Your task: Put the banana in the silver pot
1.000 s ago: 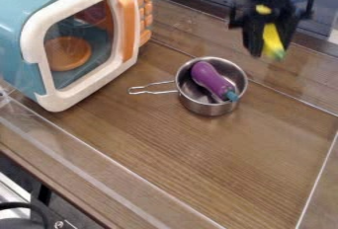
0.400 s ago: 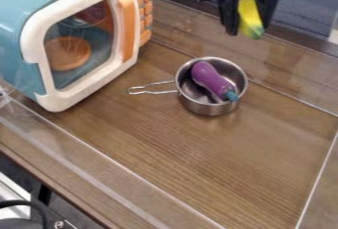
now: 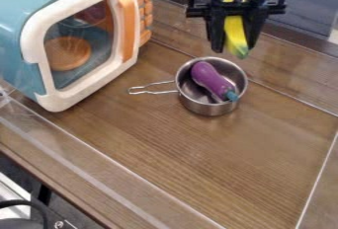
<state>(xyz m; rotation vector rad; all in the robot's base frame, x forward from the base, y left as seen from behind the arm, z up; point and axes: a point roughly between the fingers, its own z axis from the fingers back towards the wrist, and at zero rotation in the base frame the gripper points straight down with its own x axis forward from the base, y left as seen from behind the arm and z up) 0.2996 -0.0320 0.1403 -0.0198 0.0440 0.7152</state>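
My black gripper hangs above the table near the top of the view, shut on the banana, a small yellow curved toy that points down from between the fingers. Just below and slightly left stands the silver pot, round and shiny, its thin wire handle reaching left. A purple eggplant toy lies inside the pot. The banana's lower end hovers just above the pot's far rim, apart from it.
A teal-and-white toy microwave with an orange door handle stands at the left, close to the pot's handle. A wooden tabletop stretches toward the front. A clear barrier edge runs along the left front.
My gripper has carried the banana leftward and toward the pot, from the upper right to just above the pot's far rim. The pot and eggplant have stayed put.
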